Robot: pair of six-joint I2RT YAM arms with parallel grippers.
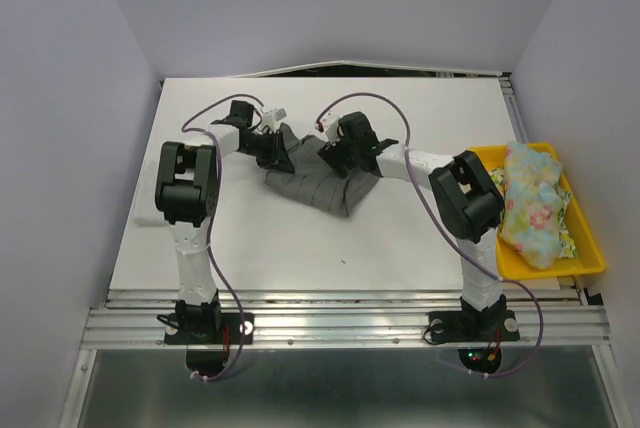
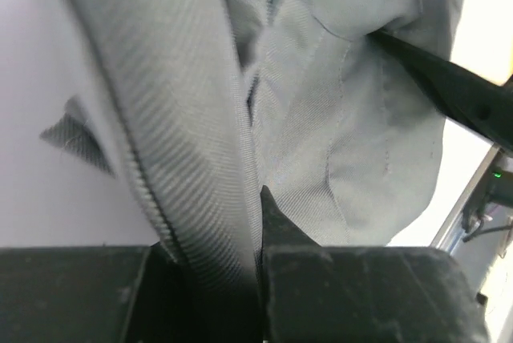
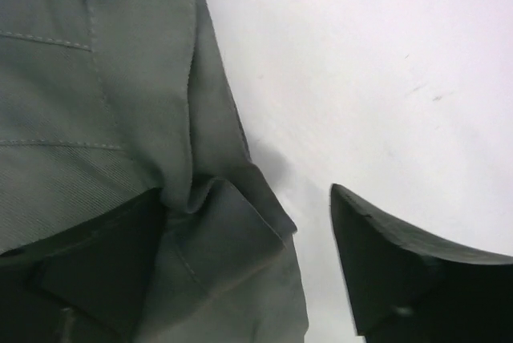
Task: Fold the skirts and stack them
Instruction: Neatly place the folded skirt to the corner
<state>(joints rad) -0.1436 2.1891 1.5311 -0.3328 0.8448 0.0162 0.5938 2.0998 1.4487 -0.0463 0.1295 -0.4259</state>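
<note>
Grey skirt (image 1: 318, 188) bunched up on the table (image 1: 400, 243) toward its far edge, left gripper (image 2: 212, 255) pinching it, right gripper (image 3: 244, 207) spread wide.

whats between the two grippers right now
The dark grey skirt, bunched up, spans from the left gripper to the right gripper; the top view shows it.

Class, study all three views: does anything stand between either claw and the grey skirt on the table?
Nothing visible does. The left claw is shut on the grey skirt itself, and the right claw stands open with that cloth already lying against one side of its gap.
</note>
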